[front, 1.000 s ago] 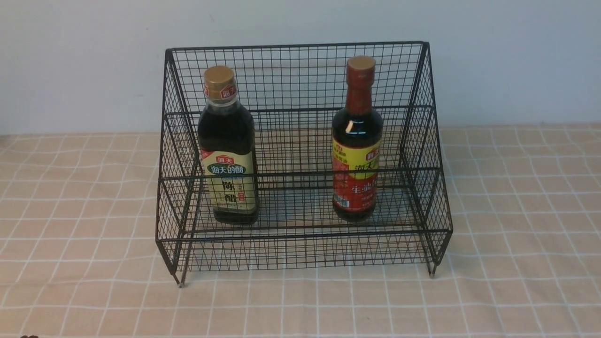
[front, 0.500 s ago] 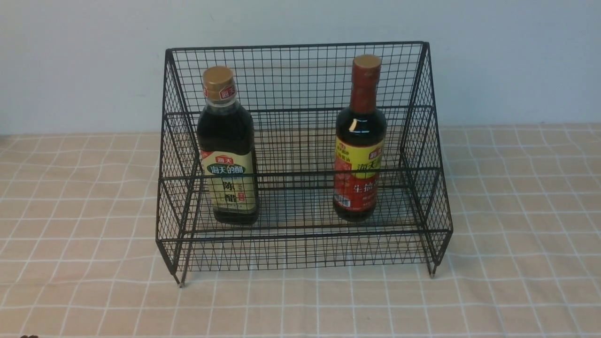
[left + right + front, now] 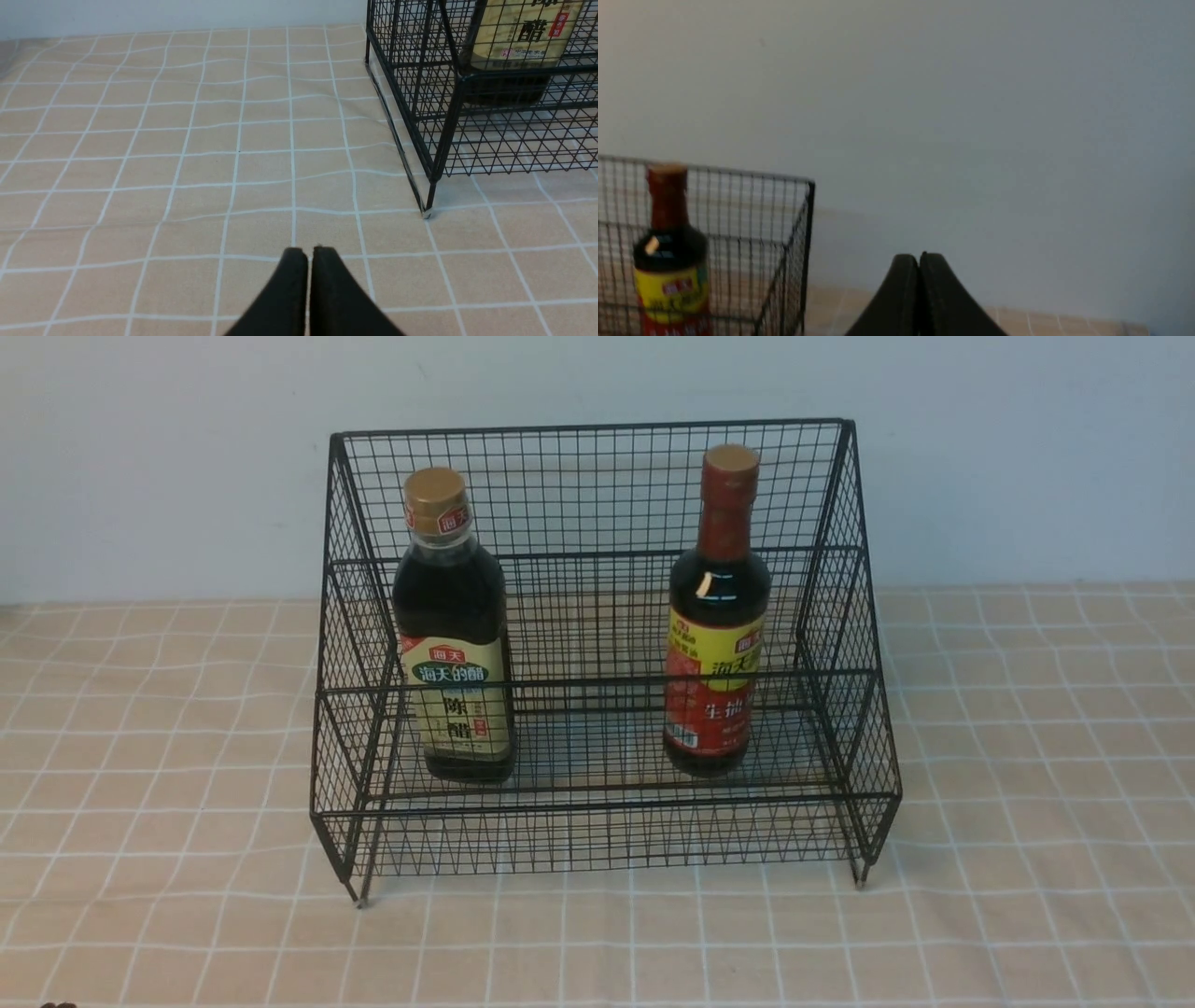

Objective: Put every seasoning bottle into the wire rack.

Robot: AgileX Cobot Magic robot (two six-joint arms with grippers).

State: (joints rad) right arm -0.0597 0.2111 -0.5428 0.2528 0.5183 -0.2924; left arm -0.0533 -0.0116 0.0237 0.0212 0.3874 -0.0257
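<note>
Front view: gold-cap bottle and red-cap bottle, both upright on wire rack lower tier.
My left gripper and right gripper: fingers pressed together, empty.

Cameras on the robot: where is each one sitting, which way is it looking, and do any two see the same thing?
Front view: between the arms, facing forward at the wire rack holding the gold-capped bottle and the red-capped bottle; only the left gripper's fingertips show, at the bottom left edge.
Left wrist view: low over the checked tablecloth, facing the rack's corner foot; the left gripper shows, jaws shut.
Right wrist view: raised, facing the wall; the right gripper shows, jaws shut.
Shared: front and right wrist views both show the red-capped bottle.
</note>
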